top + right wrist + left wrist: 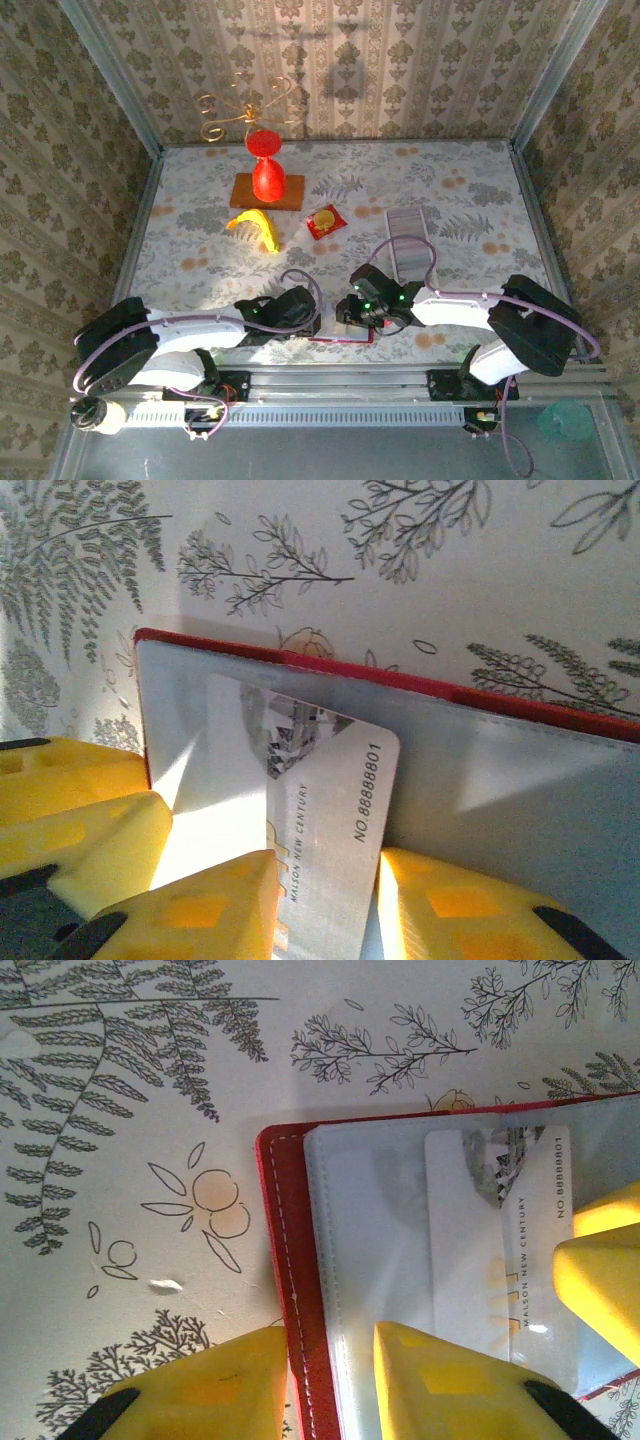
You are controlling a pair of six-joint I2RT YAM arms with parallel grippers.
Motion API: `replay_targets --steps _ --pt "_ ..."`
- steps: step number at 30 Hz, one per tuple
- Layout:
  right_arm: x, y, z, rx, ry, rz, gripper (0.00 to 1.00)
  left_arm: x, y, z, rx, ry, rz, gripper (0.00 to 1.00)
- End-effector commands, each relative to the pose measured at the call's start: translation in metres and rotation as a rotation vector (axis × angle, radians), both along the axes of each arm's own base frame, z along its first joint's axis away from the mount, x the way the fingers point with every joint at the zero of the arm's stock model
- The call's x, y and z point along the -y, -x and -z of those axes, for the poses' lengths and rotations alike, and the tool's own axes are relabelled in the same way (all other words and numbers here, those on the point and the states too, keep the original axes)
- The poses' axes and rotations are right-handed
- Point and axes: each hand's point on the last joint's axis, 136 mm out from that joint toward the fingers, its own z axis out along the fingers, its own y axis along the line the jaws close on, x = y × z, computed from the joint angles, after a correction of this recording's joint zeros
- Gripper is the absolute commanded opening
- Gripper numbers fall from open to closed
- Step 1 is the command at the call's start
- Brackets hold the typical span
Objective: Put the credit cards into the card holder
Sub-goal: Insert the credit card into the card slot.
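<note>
The card holder [285, 1240] lies open near the table's front edge, red cover down and pale sleeves up; in the top view it is a red strip [345, 341] under both grippers. My left gripper [328, 1332] [300, 305] is shut on the card holder's left edge, one finger outside the red border and one on the sleeve. A whitish credit card [340, 800] [500, 1220] printed "NO.88888801" sits partly inside a sleeve of the card holder [400, 685]. My right gripper [325, 860] [365, 305] is closing on the credit card's near end. More credit cards [408, 240] lie behind.
A red vase [266, 170] stands on a brown board [266, 192] at the back. A banana [255, 225] and a red sachet [326, 220] lie mid-table. Papered walls close in the table on three sides.
</note>
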Motion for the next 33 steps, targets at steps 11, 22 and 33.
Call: replay_targets --steps 11,22,33 --pt "-0.014 -0.003 0.002 0.006 0.027 -0.028 0.21 -0.003 0.005 0.007 -0.016 -0.018 0.001 0.28" --pt "-0.027 -0.003 -0.005 0.011 -0.001 -0.04 0.19 -0.004 0.005 0.007 -0.016 -0.012 -0.01 0.28" --pt "-0.027 -0.003 -0.001 0.001 -0.011 -0.014 0.17 0.011 0.01 0.005 -0.046 0.13 -0.017 0.28"
